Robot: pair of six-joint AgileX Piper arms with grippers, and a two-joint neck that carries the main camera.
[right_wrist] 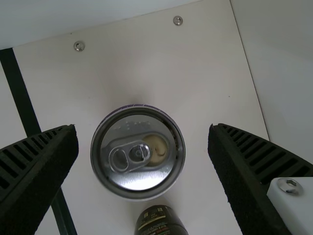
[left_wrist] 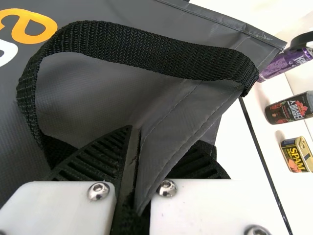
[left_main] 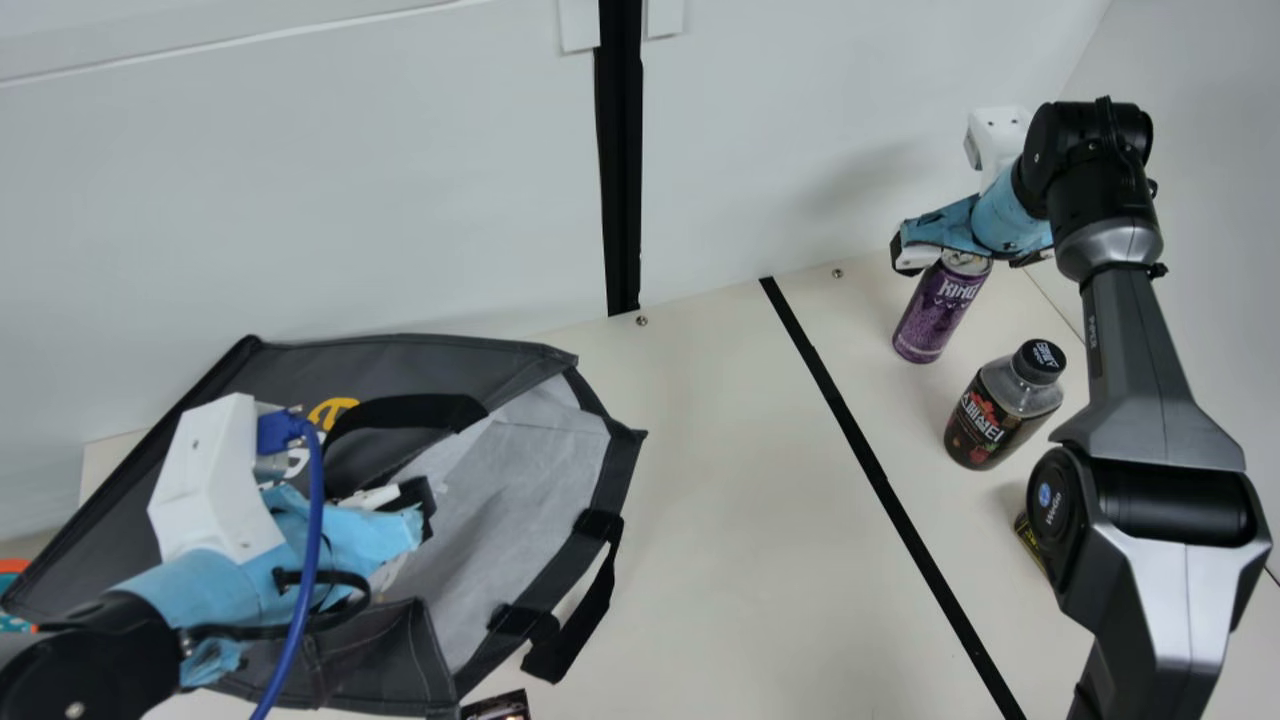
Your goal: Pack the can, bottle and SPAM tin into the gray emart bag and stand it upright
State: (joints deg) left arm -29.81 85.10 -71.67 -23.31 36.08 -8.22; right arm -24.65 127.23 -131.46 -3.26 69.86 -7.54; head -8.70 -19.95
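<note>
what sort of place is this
Probably a robotics lab or test station, though the pictures can't settle which. The left arm and right arm work over a cream table, a black strip runs along the tabletop, and a plain pale wall stands behind.

Right of bag [left_main: 540, 500]: can [left_main: 937, 312], bottle [left_main: 990, 422], SPAM tin [left_wrist: 296, 155] (seemingly nearest).

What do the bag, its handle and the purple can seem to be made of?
The bag looks like matte dark gray fabric, perhaps plastic-coated, with stitched seams and soft folds. Its handle seems to be dull black webbing, possibly nylon, given the coarse weave. The can looks like metal, probably aluminum, judging by its shiny silver lid.
</note>
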